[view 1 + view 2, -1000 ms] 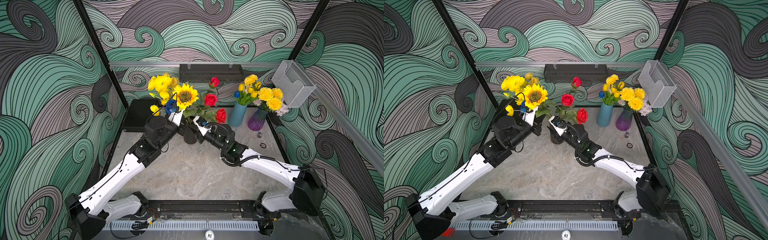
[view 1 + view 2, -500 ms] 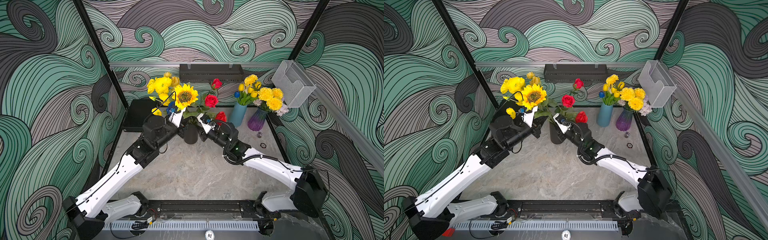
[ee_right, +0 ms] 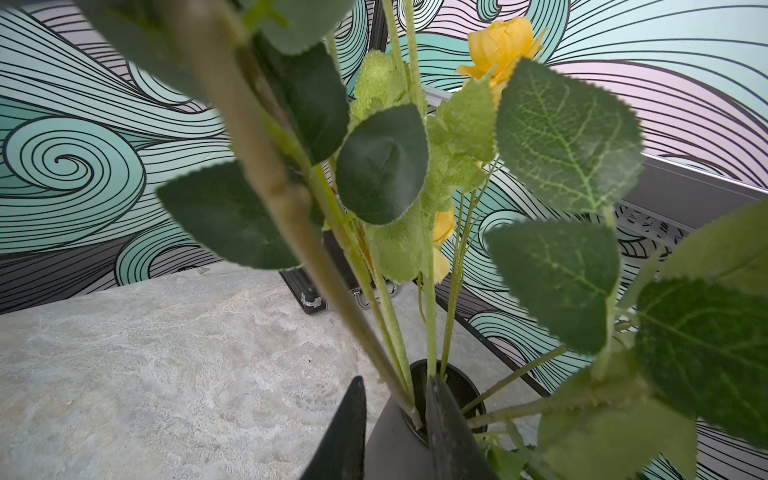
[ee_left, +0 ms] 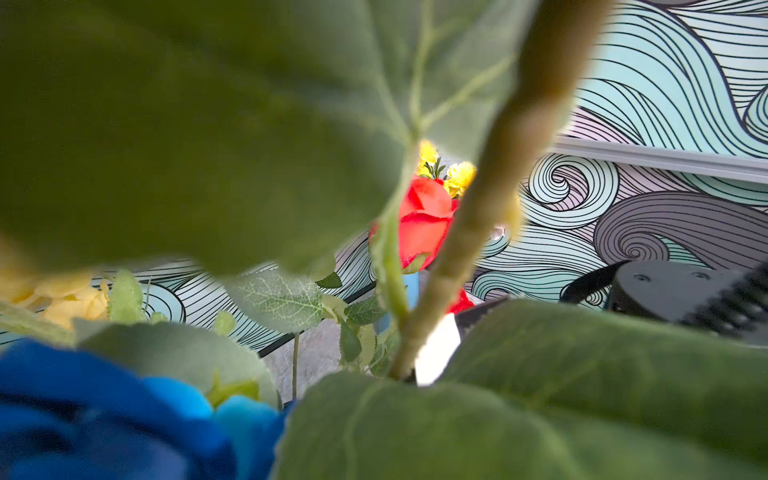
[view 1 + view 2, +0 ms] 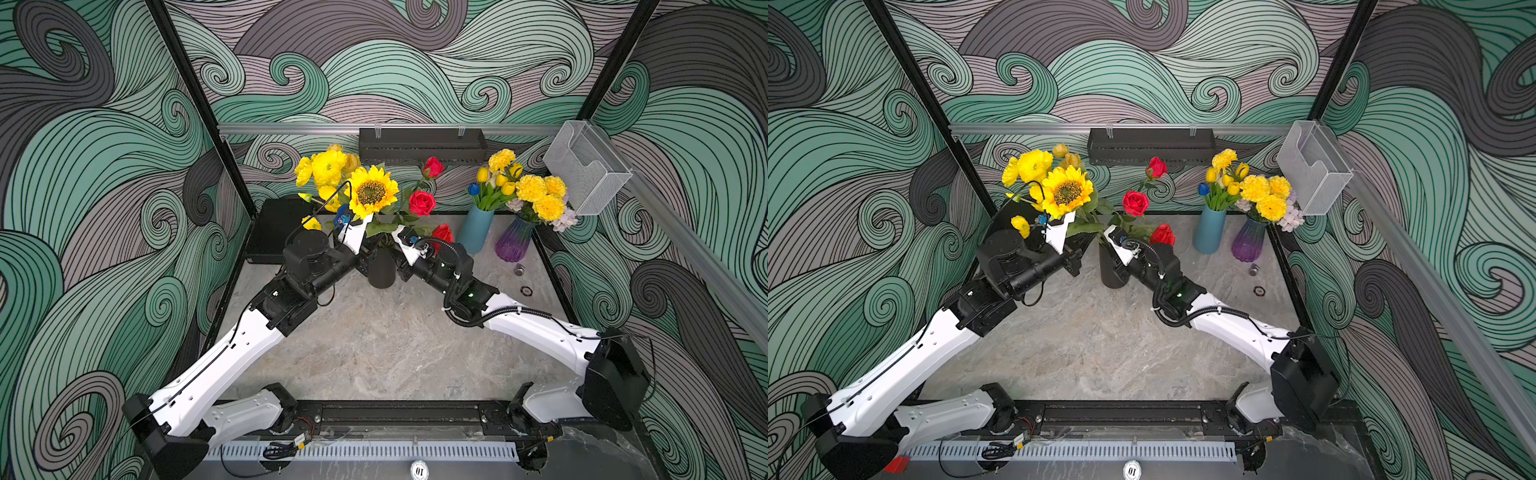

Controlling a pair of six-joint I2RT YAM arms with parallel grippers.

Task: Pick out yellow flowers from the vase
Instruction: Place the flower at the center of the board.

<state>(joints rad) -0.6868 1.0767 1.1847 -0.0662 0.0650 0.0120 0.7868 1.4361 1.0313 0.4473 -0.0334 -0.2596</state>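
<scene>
Yellow flowers (image 5: 328,168) plus sunflower (image 5: 371,191) stand in black vase (image 5: 381,270). Left gripper (image 5: 1074,261) closed, grasp hidden under leaves. Right gripper (image 3: 395,386) brackets flower stem, clamp unconfirmed. Grip stem, pull straight up.

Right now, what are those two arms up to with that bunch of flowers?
A robot is working at the black vase in the middle, meant to pull out its yellow flowers. The right pincer has its fingers apart, straddling a flower stem. The left pincer is shut among the leaves; what it holds is hidden. The sunflower and red roses stand in the vase.
</scene>
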